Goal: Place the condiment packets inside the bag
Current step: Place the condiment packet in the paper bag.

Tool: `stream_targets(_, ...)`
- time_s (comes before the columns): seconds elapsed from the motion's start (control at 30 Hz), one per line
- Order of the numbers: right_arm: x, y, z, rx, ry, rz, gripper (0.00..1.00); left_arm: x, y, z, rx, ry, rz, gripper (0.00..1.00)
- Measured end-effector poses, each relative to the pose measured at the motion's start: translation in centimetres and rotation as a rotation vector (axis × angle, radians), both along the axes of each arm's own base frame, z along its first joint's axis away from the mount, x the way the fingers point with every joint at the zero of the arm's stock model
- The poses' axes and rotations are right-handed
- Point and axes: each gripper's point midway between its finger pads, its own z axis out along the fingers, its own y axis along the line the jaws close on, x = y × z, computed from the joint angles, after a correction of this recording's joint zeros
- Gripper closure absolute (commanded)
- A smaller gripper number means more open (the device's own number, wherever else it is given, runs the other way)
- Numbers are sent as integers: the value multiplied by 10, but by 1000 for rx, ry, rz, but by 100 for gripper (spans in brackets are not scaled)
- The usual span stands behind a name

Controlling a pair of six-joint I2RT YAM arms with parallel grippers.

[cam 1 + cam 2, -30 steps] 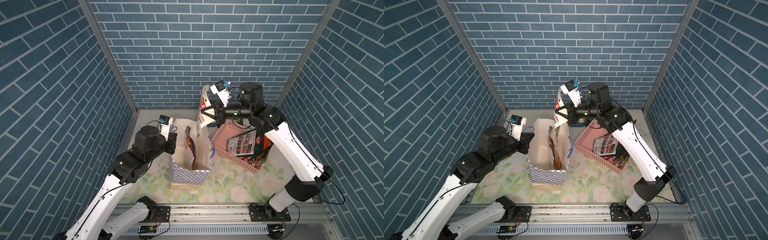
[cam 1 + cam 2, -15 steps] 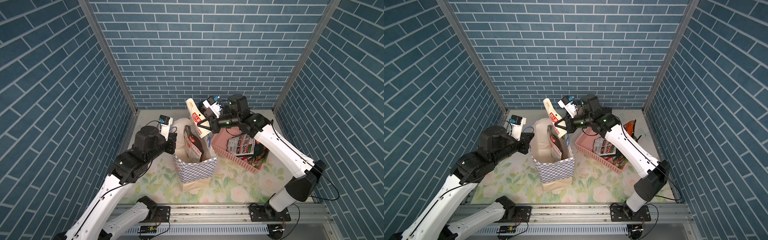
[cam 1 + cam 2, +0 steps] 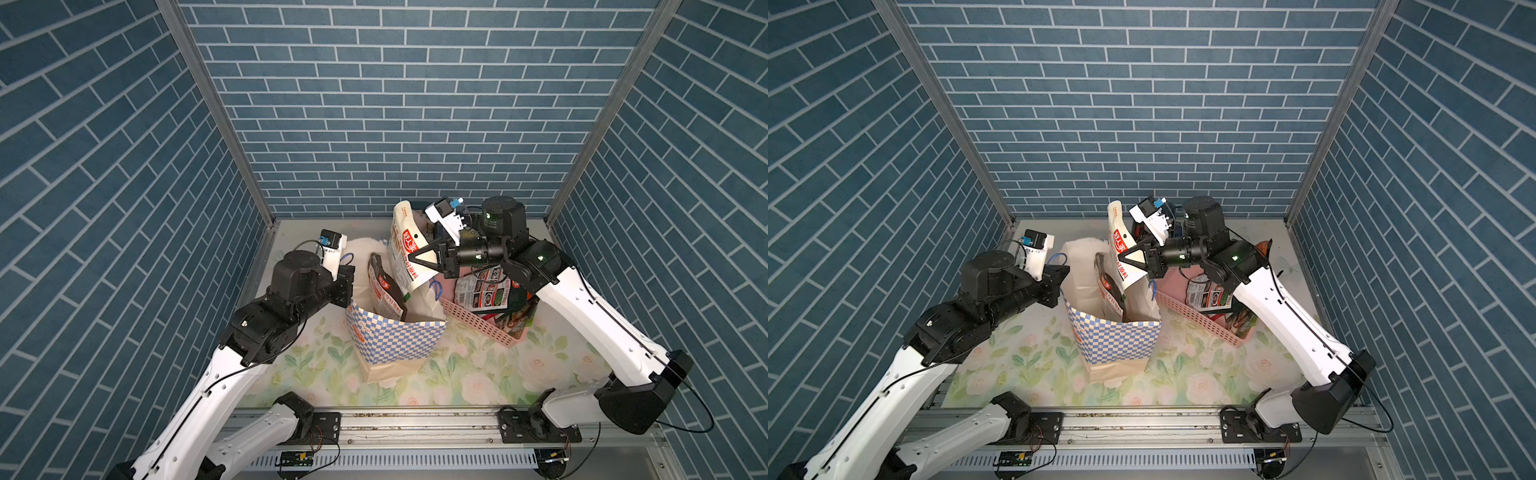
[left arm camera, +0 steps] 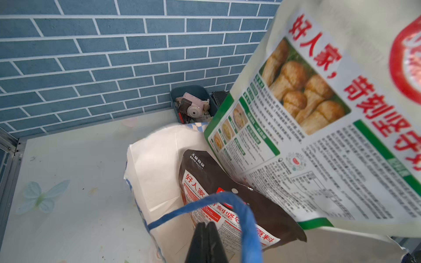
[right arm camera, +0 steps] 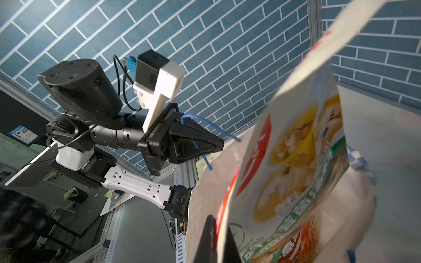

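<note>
The checkered bag [image 3: 395, 345] [image 3: 1115, 340] stands open on the floral mat. My left gripper [image 3: 350, 289] [image 3: 1062, 281] [image 4: 206, 224] [image 5: 222, 144] is shut at the bag's left rim, with the blue cord handle [image 4: 227, 197] caught round its fingers. A black condiment packet [image 3: 384, 289] [image 3: 1108, 289] [image 4: 227, 182] stands inside the bag. My right gripper [image 3: 411, 259] [image 3: 1120, 258] [image 5: 218, 230] is shut on a pale packet with green trim [image 3: 405, 245] [image 3: 1120, 241] [image 4: 319, 113] [image 5: 296, 159]. That packet's lower end dips into the bag's mouth and its top sticks out above.
A pink perforated basket [image 3: 478, 322] [image 3: 1198, 318] right of the bag holds more packets [image 3: 482, 291] [image 3: 1210, 295]. A dark blue tub [image 4: 193, 90] of small odds and ends sits by the back wall. Brick walls close three sides, and a metal rail [image 3: 415, 424] runs along the front.
The right gripper carried the pale packet from high above down and left over the bag, then drew back right; the packet now stands steeper in the mouth. The bag shifted slightly. The left arm stayed put.
</note>
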Motion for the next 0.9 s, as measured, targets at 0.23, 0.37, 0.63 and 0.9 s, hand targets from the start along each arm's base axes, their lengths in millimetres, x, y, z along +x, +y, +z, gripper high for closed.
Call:
stream_targets(0.23, 1, 0, -20, -52, 46, 1, 100, 1, -1, -2, 3, 5, 0, 100)
stream_targets(0.37, 6, 4, -26, -69, 35, 6, 100, 1, -1, -1, 2, 5, 0, 100)
stream_targets(0.63, 19, 22, -49, -109, 4, 82, 100, 1, -2, -2, -1, 10, -4, 100)
stream_targets(0.9, 35, 24, -76, -192, 12, 42, 59, 2, -2, -2, -1, 11, -3, 100)
